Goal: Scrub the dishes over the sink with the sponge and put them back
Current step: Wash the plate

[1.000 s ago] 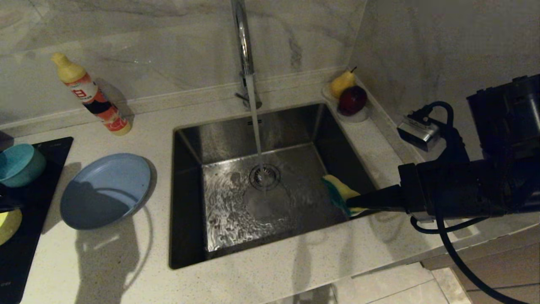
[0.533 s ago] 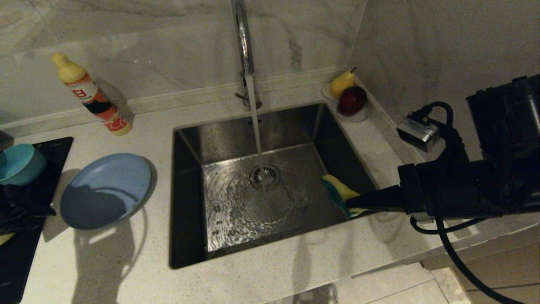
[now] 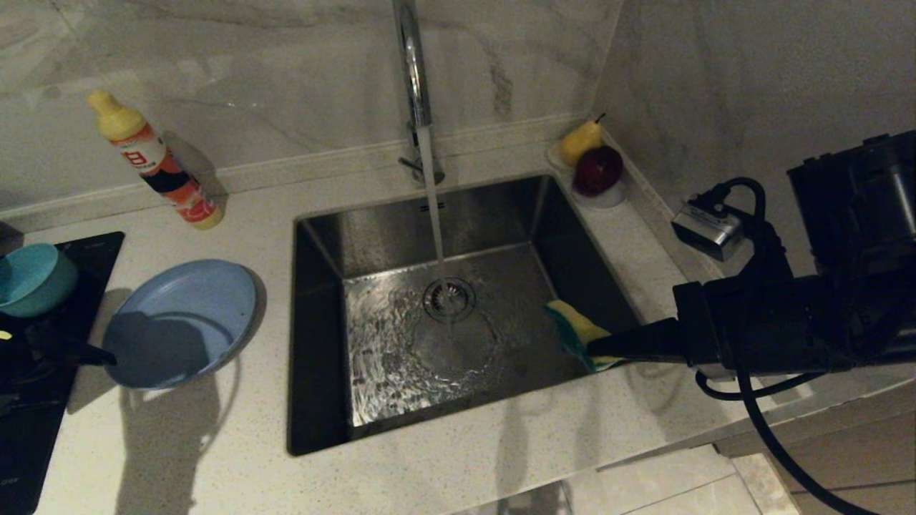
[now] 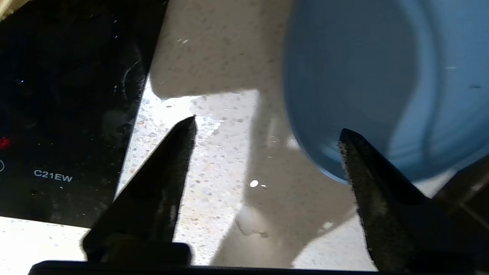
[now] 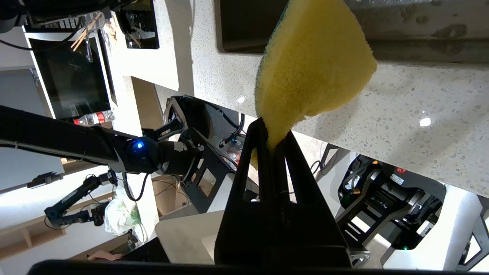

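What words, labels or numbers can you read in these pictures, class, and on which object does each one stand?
"C21EW": white letters on the flat black glass cooktop.
Label on the yellow-capped orange and white squeeze bottle: dark characters on a white patch, too small to read.
Nothing else readable.

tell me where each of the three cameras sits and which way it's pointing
Head view: high on the robot, looking down at the sink and running tap; right arm at right, left pincer at the left edge.
Left wrist view: behind the open left pincer, facing the counter and the light-blue plate.
Right wrist view: behind the shut right pincer, which holds the sponge.
Shared: plate in head and left wrist views; sponge in head and right wrist views.
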Controlling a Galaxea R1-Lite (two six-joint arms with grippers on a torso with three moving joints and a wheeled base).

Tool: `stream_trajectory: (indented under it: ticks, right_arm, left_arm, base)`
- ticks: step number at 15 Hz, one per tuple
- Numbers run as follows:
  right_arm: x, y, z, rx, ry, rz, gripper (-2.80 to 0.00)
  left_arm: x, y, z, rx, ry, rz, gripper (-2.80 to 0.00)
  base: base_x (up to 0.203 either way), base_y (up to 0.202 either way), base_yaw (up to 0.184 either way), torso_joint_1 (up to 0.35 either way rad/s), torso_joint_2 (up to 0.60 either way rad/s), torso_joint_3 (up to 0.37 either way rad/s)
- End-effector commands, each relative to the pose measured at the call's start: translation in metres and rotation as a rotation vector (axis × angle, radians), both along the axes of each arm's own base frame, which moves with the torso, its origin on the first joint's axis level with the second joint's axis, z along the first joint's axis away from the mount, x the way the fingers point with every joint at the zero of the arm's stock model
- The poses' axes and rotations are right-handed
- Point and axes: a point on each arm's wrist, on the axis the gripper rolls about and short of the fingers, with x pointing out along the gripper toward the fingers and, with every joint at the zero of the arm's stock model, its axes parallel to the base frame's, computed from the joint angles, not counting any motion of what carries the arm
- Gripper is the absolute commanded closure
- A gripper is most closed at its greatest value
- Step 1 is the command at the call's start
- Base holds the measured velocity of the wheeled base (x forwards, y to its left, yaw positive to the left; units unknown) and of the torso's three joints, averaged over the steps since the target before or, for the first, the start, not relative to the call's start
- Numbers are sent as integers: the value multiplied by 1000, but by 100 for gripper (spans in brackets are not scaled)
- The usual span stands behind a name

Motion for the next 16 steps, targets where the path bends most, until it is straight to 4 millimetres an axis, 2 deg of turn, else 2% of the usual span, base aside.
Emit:
stream_trajectory:
  ticks: [1,4,16]
  right_arm:
    - [-3,0,2,6,0,5,0]
    - [-5,-1,5,14,-9,5,0]
    - [-9,-6,1,4,-3,-3,0]
  left_arm:
    - [7,0,-5,-8,10,-12,-280]
    - [14,-5,2,-1,-12,-36,-280]
    - [31,-24,2,-50,-19,-59,-280]
  base:
    - [0,0,0,0,0,0]
    - [0,0,0,0,0,0]
    - [0,0,0,0,0,0]
